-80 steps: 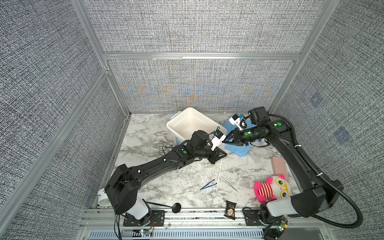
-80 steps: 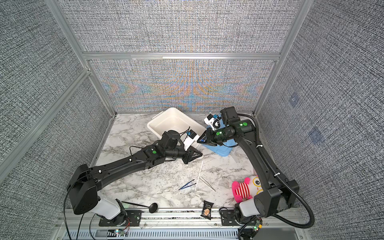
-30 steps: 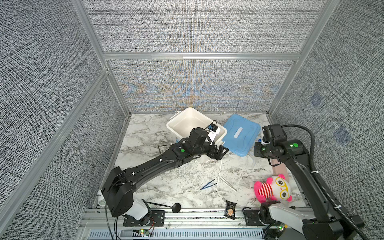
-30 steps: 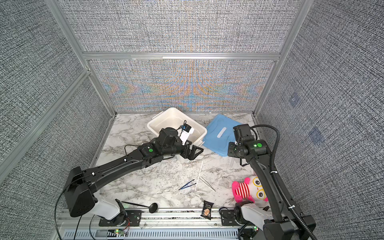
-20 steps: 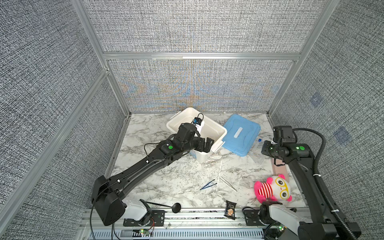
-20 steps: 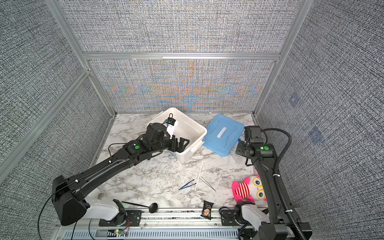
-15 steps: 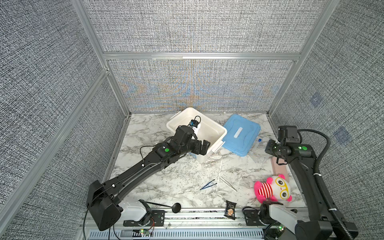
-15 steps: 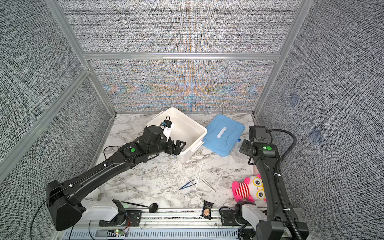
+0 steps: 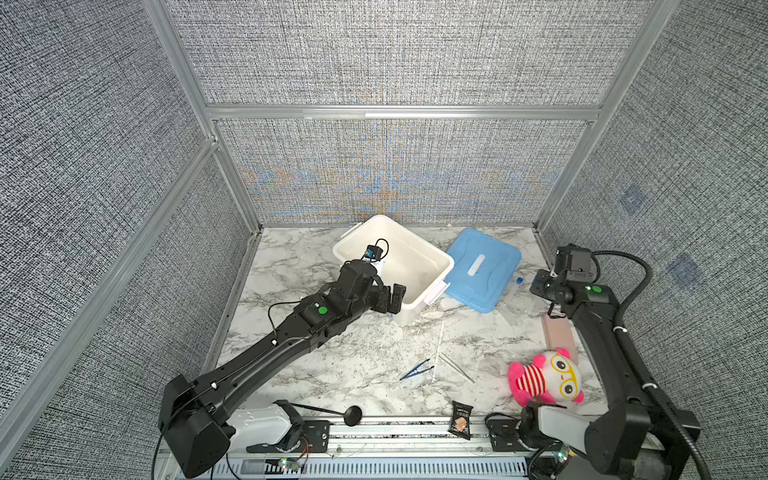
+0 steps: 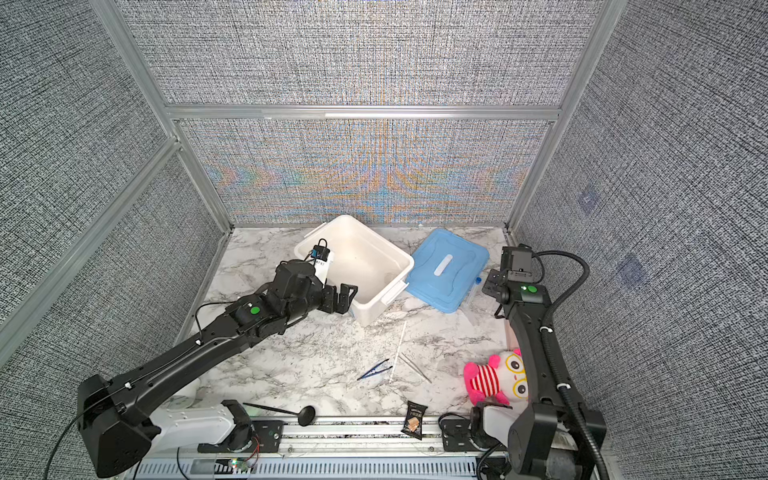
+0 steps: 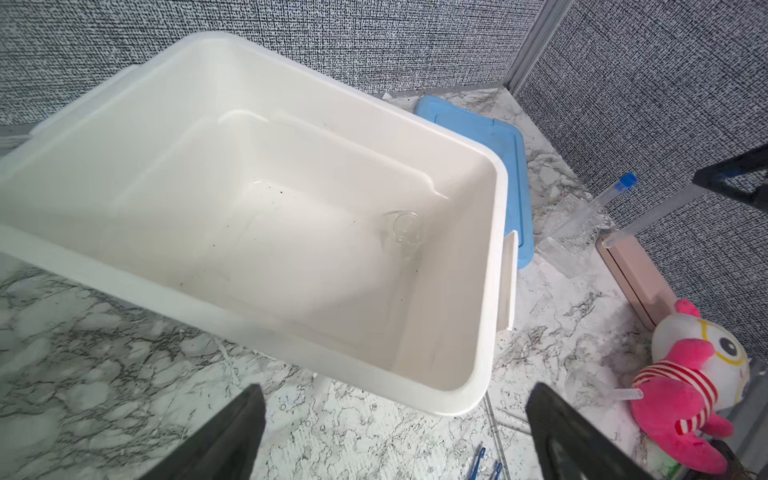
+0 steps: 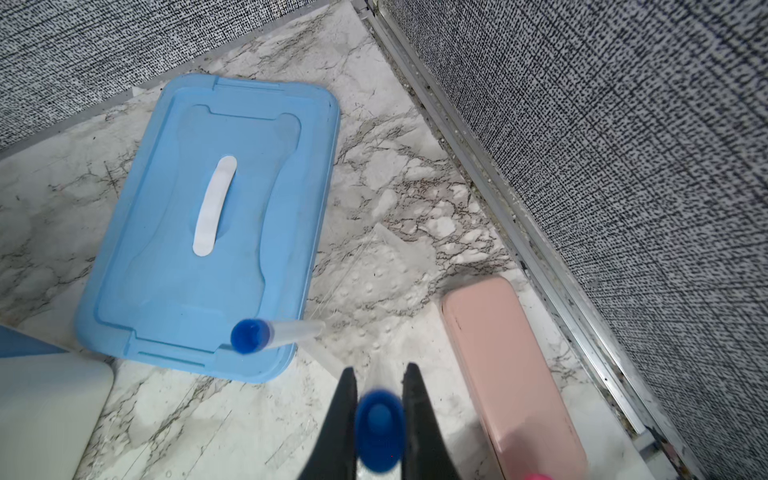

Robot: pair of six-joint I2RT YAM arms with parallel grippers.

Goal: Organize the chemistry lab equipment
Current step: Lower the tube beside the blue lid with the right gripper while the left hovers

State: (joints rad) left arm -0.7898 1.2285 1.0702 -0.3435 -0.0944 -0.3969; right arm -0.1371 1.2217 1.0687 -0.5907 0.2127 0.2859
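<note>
Right jaws have swung away from the white bin, pinching a blue-capped tube at its cap end (probably light, stiff, slippery); left jaws gape empty.

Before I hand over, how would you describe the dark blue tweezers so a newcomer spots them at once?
Start at the white bin on the marble table; in front of its near corner three slim items lie close together. The dark blue tweezers are the leftmost in both top views: a narrow V, the only dark one beside the white stick and silver tweezers.
</note>
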